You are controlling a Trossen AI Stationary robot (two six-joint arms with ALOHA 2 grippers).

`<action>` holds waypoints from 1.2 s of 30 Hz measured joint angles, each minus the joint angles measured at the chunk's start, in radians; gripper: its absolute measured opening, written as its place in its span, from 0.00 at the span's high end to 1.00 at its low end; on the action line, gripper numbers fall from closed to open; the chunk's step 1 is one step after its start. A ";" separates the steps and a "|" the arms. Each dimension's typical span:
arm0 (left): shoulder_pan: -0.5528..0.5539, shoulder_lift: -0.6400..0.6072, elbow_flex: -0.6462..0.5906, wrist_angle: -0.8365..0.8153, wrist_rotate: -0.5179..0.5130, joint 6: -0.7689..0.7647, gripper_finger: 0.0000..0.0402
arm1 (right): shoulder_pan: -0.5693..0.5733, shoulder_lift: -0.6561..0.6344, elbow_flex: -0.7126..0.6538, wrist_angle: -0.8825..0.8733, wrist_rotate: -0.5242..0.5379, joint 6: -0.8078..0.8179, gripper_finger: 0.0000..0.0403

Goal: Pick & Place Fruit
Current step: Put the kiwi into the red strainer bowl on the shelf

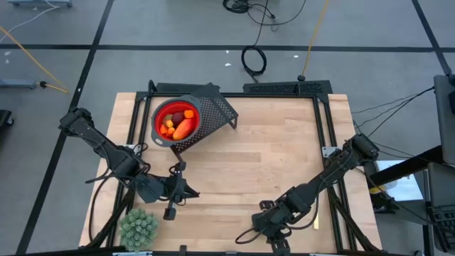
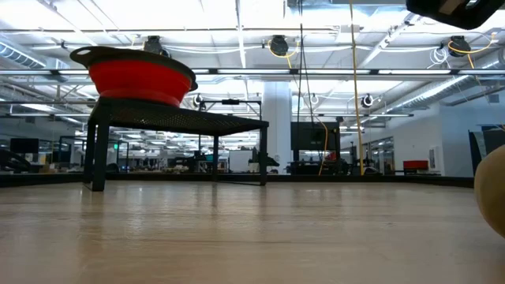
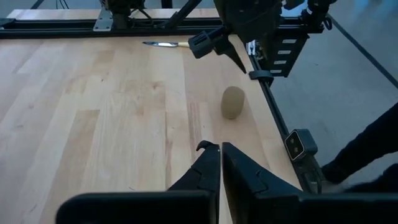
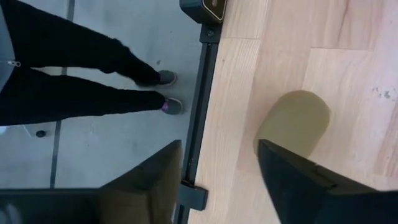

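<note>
A red bowl (image 1: 175, 121) sits on a black mesh stand (image 1: 213, 114) at the table's far left and holds orange and red fruit pieces (image 1: 179, 128). One brownish-green oval fruit (image 3: 233, 102) lies on the wood near the table's near edge, also seen in the right wrist view (image 4: 297, 118) and the low view (image 2: 493, 189). My right gripper (image 4: 221, 180) hovers open above that oval, its fingers apart from it; in the left wrist view my right gripper (image 3: 217, 46) stands beyond the oval. My left gripper (image 3: 221, 163) is shut and empty over the table's left middle (image 1: 178, 188).
A pale green spiky plant (image 1: 138, 227) stands at the near left corner. A small yellow-handled tool (image 3: 165, 43) lies by the right rail. Black frame rails (image 3: 280, 124) border the table. A person's legs (image 4: 74, 81) stand just past the near edge. Bare wood spans the middle.
</note>
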 joint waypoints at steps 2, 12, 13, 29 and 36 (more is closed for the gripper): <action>0.000 0.000 0.000 -0.001 0.000 0.001 0.98 | 0.000 0.000 0.000 0.001 0.001 0.022 0.40; -0.004 0.000 0.000 0.002 0.047 -0.030 0.96 | 0.004 0.000 0.000 0.029 0.054 0.158 0.06; -0.006 0.000 0.000 0.001 0.059 -0.027 0.96 | 0.005 0.000 0.000 0.038 0.054 0.159 0.05; -0.043 0.000 0.000 0.002 0.106 -0.010 0.96 | 0.029 0.000 -0.002 -0.036 0.276 0.163 0.02; -0.043 0.000 0.000 0.001 0.106 0.000 0.95 | 0.024 0.039 -0.005 -0.044 0.313 0.174 0.03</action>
